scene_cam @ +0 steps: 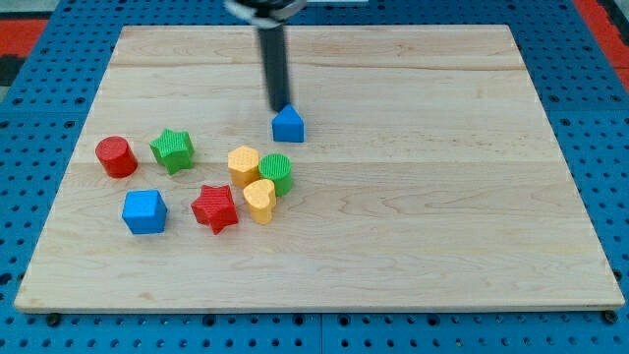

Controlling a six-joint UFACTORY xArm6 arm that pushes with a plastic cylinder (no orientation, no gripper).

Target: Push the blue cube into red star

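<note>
Step in hand: you have not engaged the blue cube (144, 211) yet. Your tip (282, 106) sits at the view's top centre, well apart from it, so this reads as the approach stage.

Tip: there are no fingers on this rig to open or close, only the dark rod. Its lower end rests just above, and apparently touching, the small blue house-shaped block (288, 125), which is not the task's block.

Blue cube: it lies at the view's lower left on the wooden board (442, 197), below the red cylinder (116, 156) and left of the red star (215, 207).

Red star: it lies just to the view's right of the cube, near it but with a clear gap between them.

Next move: you will likely need to bring the tip round to the cube's left side, then push toward the view's right, nearly level, so the cube slides straight into the star.

In the way: the green star (173, 149) and the red cylinder lie between the tip and the cube's left face. Steer around them, passing left of the cylinder or along the view's bottom.

Beyond the star: the yellow heart-like block (259, 200), the yellow hexagonal block (243, 165) and the green cylinder (276, 173) cluster on the star's right. A hard push could drive the star into them.

Risk: an off-centre contact may spin the cube past the star.
</note>
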